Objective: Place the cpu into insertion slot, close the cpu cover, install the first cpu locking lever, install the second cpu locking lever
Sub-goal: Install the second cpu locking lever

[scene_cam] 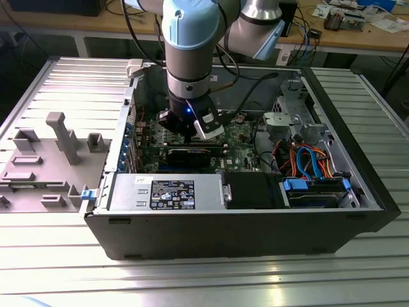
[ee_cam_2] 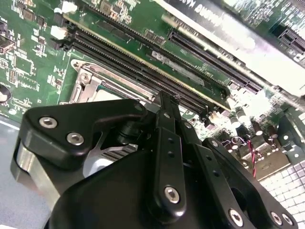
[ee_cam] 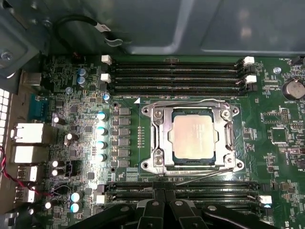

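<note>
In the exterior view, an open computer case [scene_cam: 358, 217] lies on a ribbed metal bench [scene_cam: 192, 281] at the middle of the frame. Along its near wall sit a grey power supply [scene_cam: 167, 192] and, toward the exterior view's right, a blue drive bay [scene_cam: 316, 192] with orange and blue cables [scene_cam: 307, 160]. At the left of the frame a grey fixture [scene_cam: 45, 160] with upright posts rests on the bench. The arm [scene_cam: 192, 45] comes down from the top centre into the case, and its gripper [scene_cam: 187, 137] hangs just above the green motherboard [scene_cam: 243, 137].

In the second wrist view the black fingers [ee_cam_2: 167, 143] fill the lower half of the frame, drawn together with no visible gap and nothing between them; their tips [ee_cam_2: 164, 102] sit over the long black memory slots [ee_cam_2: 143, 62] beside the socket's metal rim [ee_cam_2: 88, 83].

In the first wrist view the gripper [ee_cam: 164, 202] sits at the bottom centre. Just past it, the cpu [ee_cam: 193, 135] lies flat in the insertion slot [ee_cam: 177, 157], silver top showing through the window of the cpu cover [ee_cam: 158, 133], which lies down over the slot. A thin wire lever [ee_cam: 205, 175] runs at a slant along the cover's near edge, lifted off its catch; another lever [ee_cam: 190, 104] bows along the far edge. Beyond these lie more memory slots [ee_cam: 176, 76], and a coin battery [ee_cam: 292, 89] sits at the right edge.
</note>
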Robot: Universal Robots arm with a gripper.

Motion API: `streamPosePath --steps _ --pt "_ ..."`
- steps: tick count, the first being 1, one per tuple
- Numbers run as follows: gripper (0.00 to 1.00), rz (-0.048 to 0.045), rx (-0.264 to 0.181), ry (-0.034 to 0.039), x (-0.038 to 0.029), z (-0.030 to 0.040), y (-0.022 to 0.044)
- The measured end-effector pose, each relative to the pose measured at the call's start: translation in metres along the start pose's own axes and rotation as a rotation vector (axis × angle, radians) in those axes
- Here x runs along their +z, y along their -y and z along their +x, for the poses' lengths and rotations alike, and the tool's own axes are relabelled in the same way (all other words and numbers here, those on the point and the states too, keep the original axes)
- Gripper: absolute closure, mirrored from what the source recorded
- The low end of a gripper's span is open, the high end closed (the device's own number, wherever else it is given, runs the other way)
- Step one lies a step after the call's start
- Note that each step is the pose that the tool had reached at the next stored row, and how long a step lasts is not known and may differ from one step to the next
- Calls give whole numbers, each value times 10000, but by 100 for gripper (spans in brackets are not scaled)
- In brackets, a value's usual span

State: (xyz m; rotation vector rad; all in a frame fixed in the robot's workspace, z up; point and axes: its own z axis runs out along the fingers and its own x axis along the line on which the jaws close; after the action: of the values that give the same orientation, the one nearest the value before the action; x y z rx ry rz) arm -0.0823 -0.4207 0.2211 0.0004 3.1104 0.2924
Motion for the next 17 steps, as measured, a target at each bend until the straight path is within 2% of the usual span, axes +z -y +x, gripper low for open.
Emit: streamPosePath --steps 3,4,10,14,17 --pt "89 -68 1 1 5 14 11" --pt "89 -130 0 0 13 22 13" --pt "89 -357 5 1 75 50 25" --pt "89 -398 7 1 130 70 28" --pt "89 -464 9 0 160 90 19"
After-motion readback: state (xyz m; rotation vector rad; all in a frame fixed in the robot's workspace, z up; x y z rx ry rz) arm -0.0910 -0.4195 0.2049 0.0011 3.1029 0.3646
